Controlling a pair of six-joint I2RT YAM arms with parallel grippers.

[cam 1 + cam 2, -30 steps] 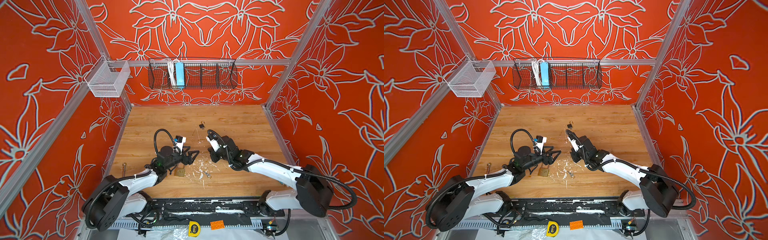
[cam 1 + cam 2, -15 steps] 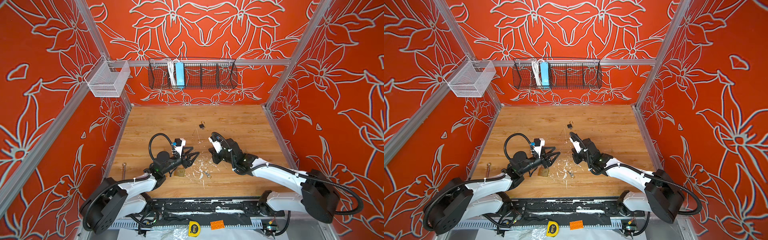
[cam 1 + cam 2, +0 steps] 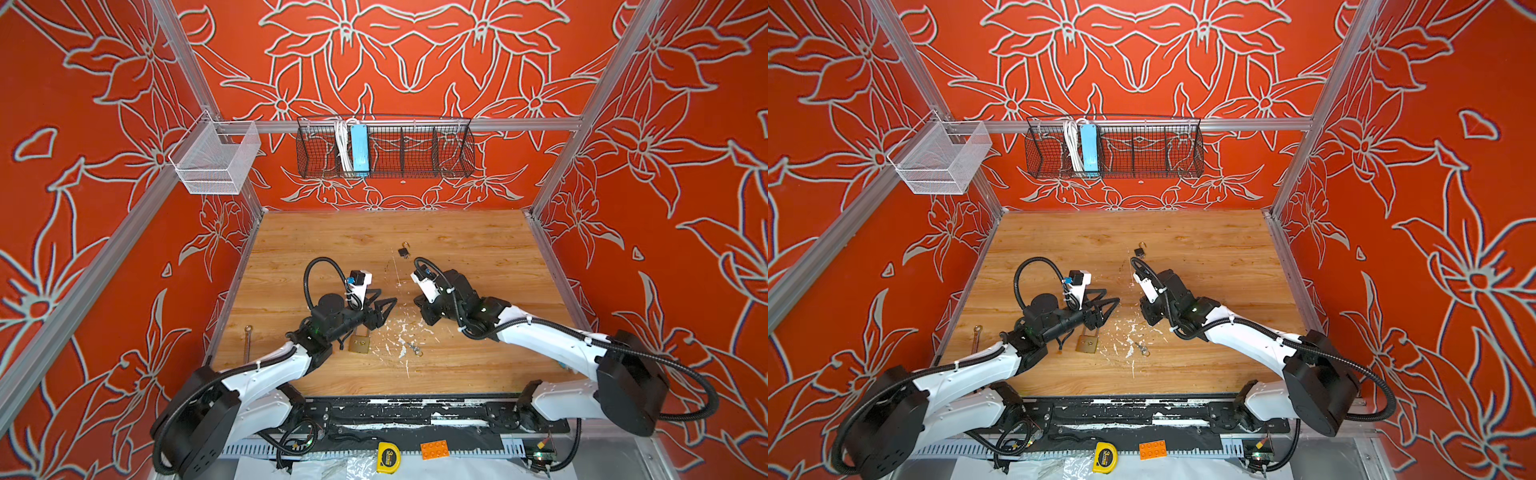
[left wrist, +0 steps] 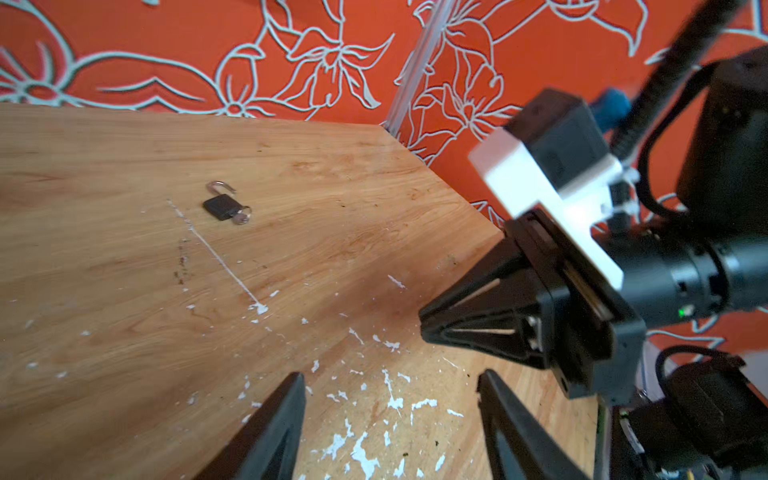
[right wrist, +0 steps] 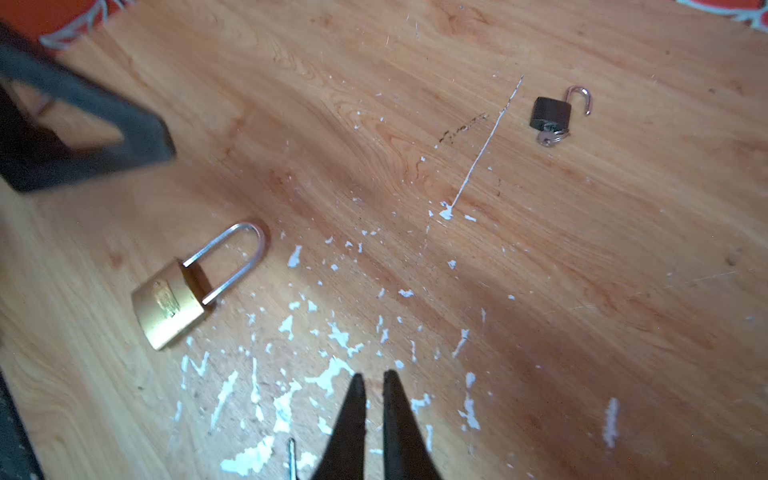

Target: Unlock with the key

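A brass padlock [image 3: 359, 345] [image 5: 170, 305] lies flat on the wooden table, its steel shackle seemingly down in the body. A small silver key [image 3: 415, 348] [image 3: 1143, 349] lies loose just to its right among white paint flecks. My left gripper [image 3: 384, 305] [image 4: 390, 376] hovers open above and behind the padlock, with nothing between its fingers. My right gripper [image 5: 373, 376] [image 4: 422, 328] points down at the table beside the key. Its fingers are parted by a narrow slit and hold nothing.
Further back lies a small black padlock [image 3: 403, 251] [image 5: 550, 114], its shackle swung open and a key in it. A wrench [image 3: 248, 343] lies by the left wall. Wire baskets [image 3: 384, 147] hang on the back wall. A tape measure [image 3: 388, 457] and an orange brick [image 3: 434, 449] sit in front.
The right gripper's fingers have parted from shut to a narrow slit. Both arms have shifted only slightly; padlock and key have not moved.
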